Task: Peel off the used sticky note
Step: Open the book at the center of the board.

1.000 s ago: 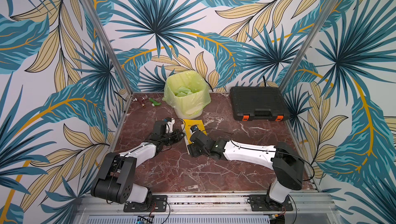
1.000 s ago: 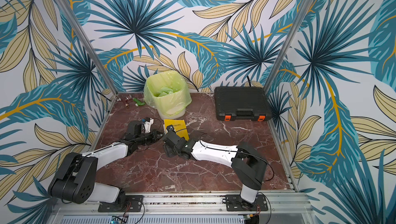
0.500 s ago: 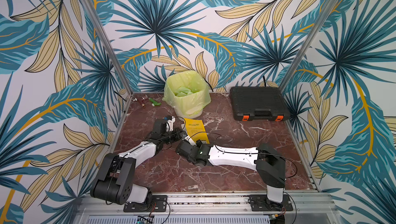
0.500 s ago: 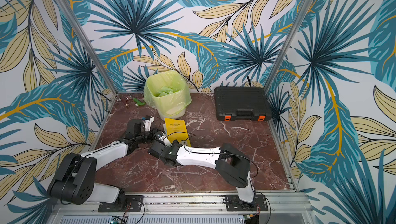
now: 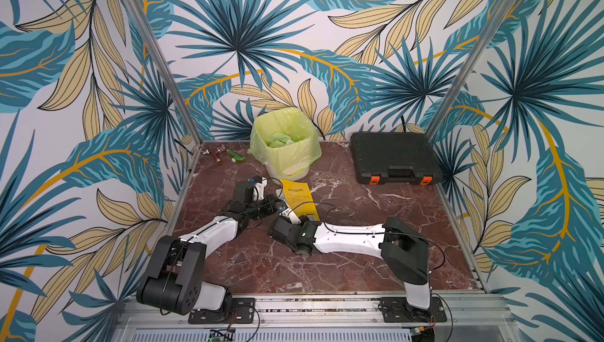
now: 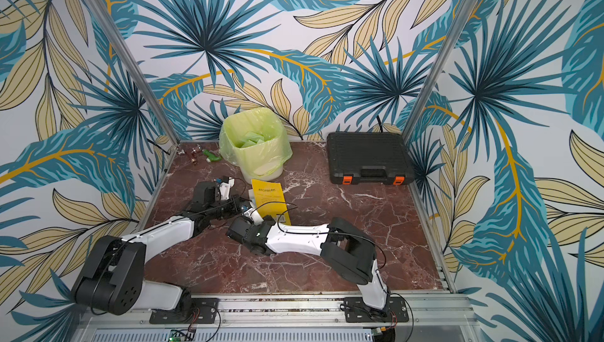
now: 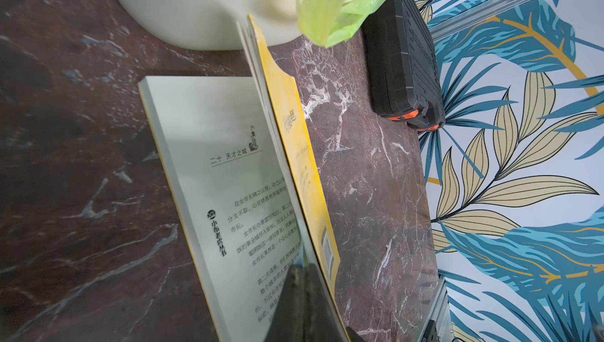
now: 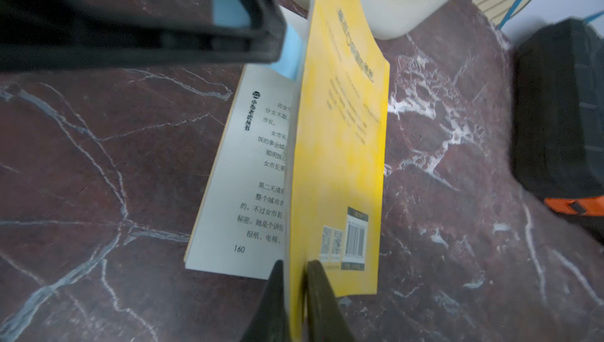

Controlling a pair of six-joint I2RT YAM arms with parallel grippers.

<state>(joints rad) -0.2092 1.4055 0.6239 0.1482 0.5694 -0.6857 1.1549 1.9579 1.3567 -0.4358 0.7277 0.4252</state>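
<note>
Book [image 8: 343, 147]: yellow paperback lying open. Its raised pages and back cover are clamped in your right gripper's [image 8: 295, 265] closed jaws.
Left gripper [image 7: 302, 278]: jaws closed tight beside those pages; they hold the blue sticky note.
Sticky note [image 8: 292, 52]: pale blue, at the left jaws' tip, against the raised pages. Probably light, limp and easily torn. Peel slowly.

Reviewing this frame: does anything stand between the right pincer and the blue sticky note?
Yes: the left pincer. In the right wrist view its black finger lies across the blue sticky note, apparently clamped on it. The right pincer is shut on the raised yellow book cover, at its barcode end.
</note>
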